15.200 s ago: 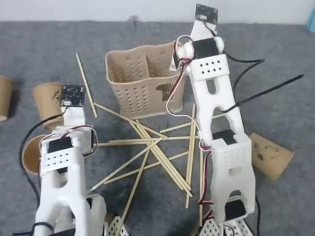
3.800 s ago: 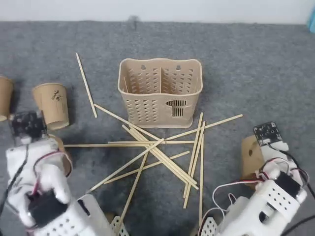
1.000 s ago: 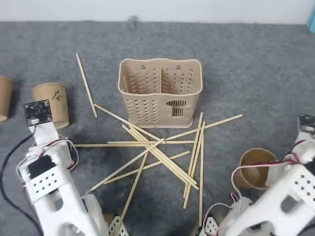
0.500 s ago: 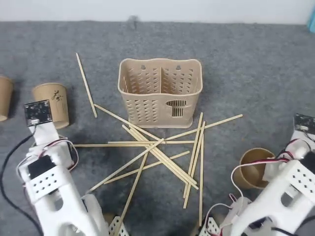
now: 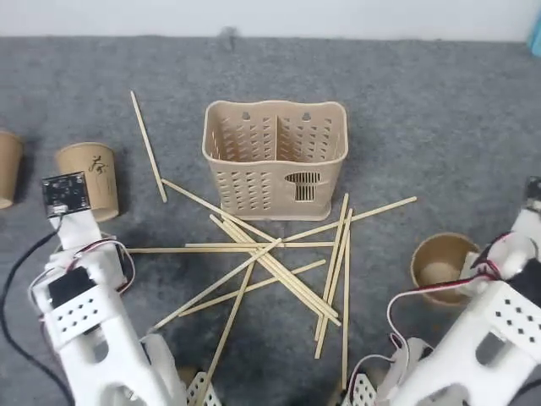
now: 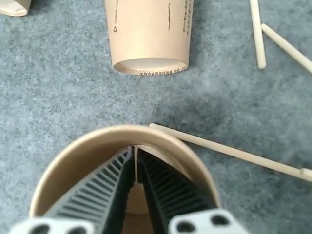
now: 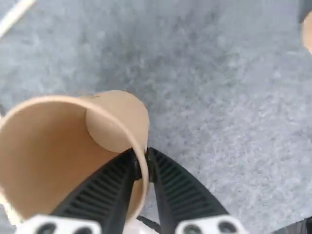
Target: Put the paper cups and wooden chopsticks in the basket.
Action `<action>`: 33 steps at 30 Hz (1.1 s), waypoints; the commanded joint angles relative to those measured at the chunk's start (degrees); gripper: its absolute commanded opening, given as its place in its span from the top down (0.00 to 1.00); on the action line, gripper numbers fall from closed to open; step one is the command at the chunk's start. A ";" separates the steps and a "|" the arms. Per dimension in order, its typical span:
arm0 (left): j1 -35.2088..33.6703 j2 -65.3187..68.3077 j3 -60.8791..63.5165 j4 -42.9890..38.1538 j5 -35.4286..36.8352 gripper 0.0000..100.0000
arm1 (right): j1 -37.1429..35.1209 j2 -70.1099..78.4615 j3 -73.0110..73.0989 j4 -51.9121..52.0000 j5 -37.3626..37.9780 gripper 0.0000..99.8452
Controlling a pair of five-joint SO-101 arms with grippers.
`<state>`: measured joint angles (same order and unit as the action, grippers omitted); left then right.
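Observation:
The beige slotted basket (image 5: 254,182) stands upright at the middle back of the grey carpet. Wooden chopsticks (image 5: 279,262) lie criss-crossed in front of it. My left gripper (image 6: 134,152) is shut over the open mouth of a paper cup (image 6: 97,146) at the near left. My right gripper (image 7: 142,165) is shut on the rim of another paper cup (image 7: 58,146), one finger inside and one outside. That cup (image 5: 441,266) shows mouth-up at the near right in the high view. A third paper cup (image 5: 89,179) rests just beyond the left arm, its base (image 6: 148,66) facing my left gripper.
One more cup (image 5: 7,169) sits at the far left edge. A single chopstick (image 5: 148,145) lies left of the basket, and another (image 6: 229,153) runs beside the left cup. Bare carpet stretches right of the basket.
The right arm has shifted, carrying its cup a little farther from the near edge and to the right. The left arm and the left cup have not moved.

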<state>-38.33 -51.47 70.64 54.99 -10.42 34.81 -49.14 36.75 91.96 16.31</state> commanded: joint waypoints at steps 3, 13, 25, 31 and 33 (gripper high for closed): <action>0.26 0.00 -0.13 -1.58 0.26 0.99 | -5.76 9.27 -21.27 10.77 -3.43 0.99; 0.44 -0.18 1.10 -2.90 0.18 0.99 | -17.54 30.90 -41.93 10.86 -20.04 0.99; 1.05 -0.18 1.10 -2.99 0.18 0.99 | -32.22 47.08 -86.59 10.77 -39.38 0.99; 1.05 0.09 1.19 -4.40 0.26 0.99 | -41.45 50.68 -101.27 10.77 -40.79 0.99; 1.05 0.00 1.45 -4.57 0.26 0.99 | -44.35 50.86 -101.36 10.95 -41.14 0.99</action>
<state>-37.80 -51.47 72.31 51.82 -10.42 -5.71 1.85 -60.84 100.66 -23.96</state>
